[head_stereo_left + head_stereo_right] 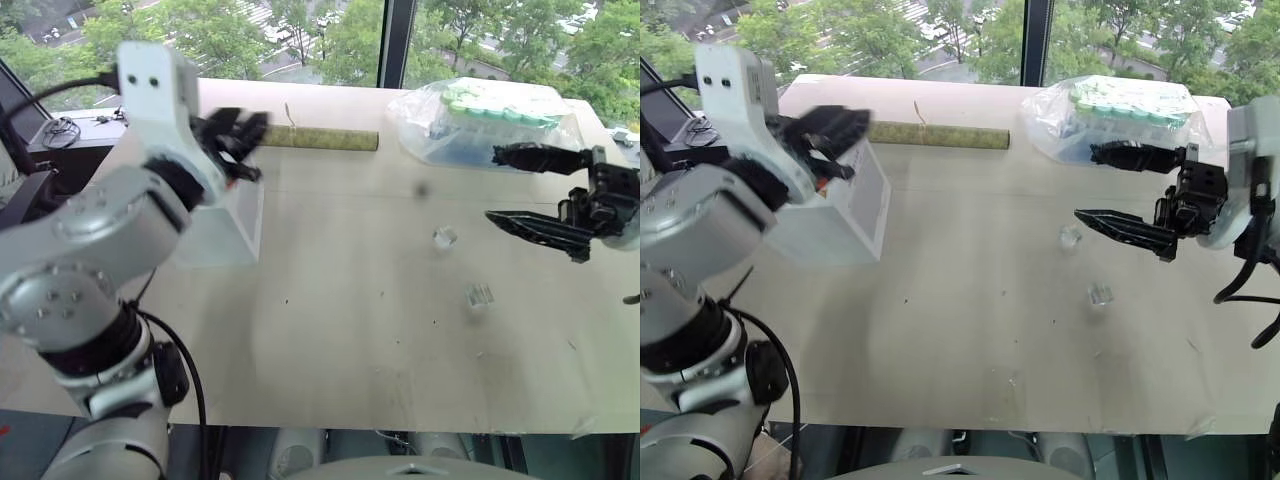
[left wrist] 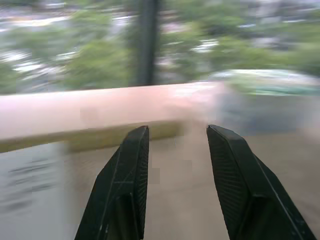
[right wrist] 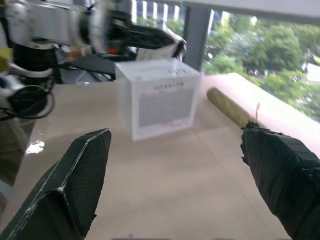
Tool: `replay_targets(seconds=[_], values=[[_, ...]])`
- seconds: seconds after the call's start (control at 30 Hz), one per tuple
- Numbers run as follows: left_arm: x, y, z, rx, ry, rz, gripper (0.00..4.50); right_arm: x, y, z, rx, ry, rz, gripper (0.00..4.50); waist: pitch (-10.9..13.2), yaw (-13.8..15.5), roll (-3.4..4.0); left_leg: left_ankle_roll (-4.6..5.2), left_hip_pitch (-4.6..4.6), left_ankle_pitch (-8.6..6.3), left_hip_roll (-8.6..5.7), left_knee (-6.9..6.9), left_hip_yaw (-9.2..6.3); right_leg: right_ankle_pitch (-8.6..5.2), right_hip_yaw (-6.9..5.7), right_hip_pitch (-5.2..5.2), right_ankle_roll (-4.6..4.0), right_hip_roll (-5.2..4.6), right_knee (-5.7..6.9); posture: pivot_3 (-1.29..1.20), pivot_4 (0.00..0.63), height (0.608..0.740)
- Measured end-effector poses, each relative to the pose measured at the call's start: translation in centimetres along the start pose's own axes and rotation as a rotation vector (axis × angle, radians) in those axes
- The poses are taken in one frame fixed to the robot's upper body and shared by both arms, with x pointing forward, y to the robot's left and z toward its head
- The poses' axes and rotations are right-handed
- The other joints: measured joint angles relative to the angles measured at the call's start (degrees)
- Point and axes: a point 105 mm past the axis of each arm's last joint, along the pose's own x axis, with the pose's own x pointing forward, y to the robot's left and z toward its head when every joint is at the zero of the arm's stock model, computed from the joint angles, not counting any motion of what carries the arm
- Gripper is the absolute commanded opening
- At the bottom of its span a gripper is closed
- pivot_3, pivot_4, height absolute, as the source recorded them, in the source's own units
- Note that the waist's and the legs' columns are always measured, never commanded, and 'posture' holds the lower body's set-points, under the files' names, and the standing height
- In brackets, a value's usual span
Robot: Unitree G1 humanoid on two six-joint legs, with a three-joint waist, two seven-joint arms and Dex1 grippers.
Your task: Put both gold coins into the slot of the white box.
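The white box (image 1: 850, 215) stands on the left part of the table, and its printed side faces my right wrist camera as the white box (image 3: 160, 102). My left gripper (image 1: 252, 145) hovers just above the box's top far edge. Its fingers (image 2: 127, 170) stand apart with nothing between them. My right gripper (image 1: 1086, 182) hangs over the right part of the table, pointing toward the box, wide open and empty. The slot is hidden behind my left gripper and arm. The gold coins are out of view.
A clear bag of green-capped tubes (image 1: 490, 120) lies at the back right, just behind my right gripper. An olive roll (image 1: 320, 138) lies along the far edge behind the box. Two small clear plastic pieces (image 1: 445, 237) (image 1: 480, 295) rest mid-table.
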Motion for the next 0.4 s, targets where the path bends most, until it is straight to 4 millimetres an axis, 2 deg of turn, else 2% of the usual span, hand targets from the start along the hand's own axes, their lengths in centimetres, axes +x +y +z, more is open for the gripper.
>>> replay_targets(seconds=[0.03, 0.2, 0.3, 0.4], values=[[-0.2, -0.4, -0.5, -0.002, 0.006, -0.034, 1.85, -0.2, 0.1, -0.3, 0.004, 0.012, -0.013, 4.50, 0.00, -0.01, 0.00, 0.05, -0.01, -0.03, 0.00, -0.01, -0.01, -0.01, -0.01, -0.02, -0.01, 0.05, -0.01, 0.00, 0.150, 0.740], [-3.2, -1.3, -5.8, -0.031, 0.121, -0.204, 1.85, -3.5, 1.8, -3.7, 0.057, 0.182, -0.140, 4.50, -0.02, 0.21, 0.05, 0.24, -0.01, -0.14, 0.03, -0.03, 0.13, -0.06, -0.13, 0.02, -0.02, 0.08, -0.07, 0.00, 0.150, 0.740], [-5.8, 0.4, -8.9, -0.067, 0.198, -0.188, 1.85, -6.6, 3.1, -5.6, 0.116, 0.267, -0.255, 4.50, -0.04, 0.24, 0.06, 0.25, 0.06, -0.15, 0.09, 0.04, 0.14, -0.07, -0.11, 0.09, 0.00, 0.05, -0.14, 0.00, 0.150, 0.740], [-7.4, 1.4, -10.2, -0.056, 0.219, -0.190, 1.85, -8.8, 4.1, -6.7, 0.150, 0.320, -0.331, 4.50, -0.10, 0.21, 0.09, 0.01, 0.07, -0.30, 0.28, 0.07, -0.04, -0.19, -0.11, 0.08, 0.22, -0.03, -0.19, 0.00, 0.150, 0.740]])
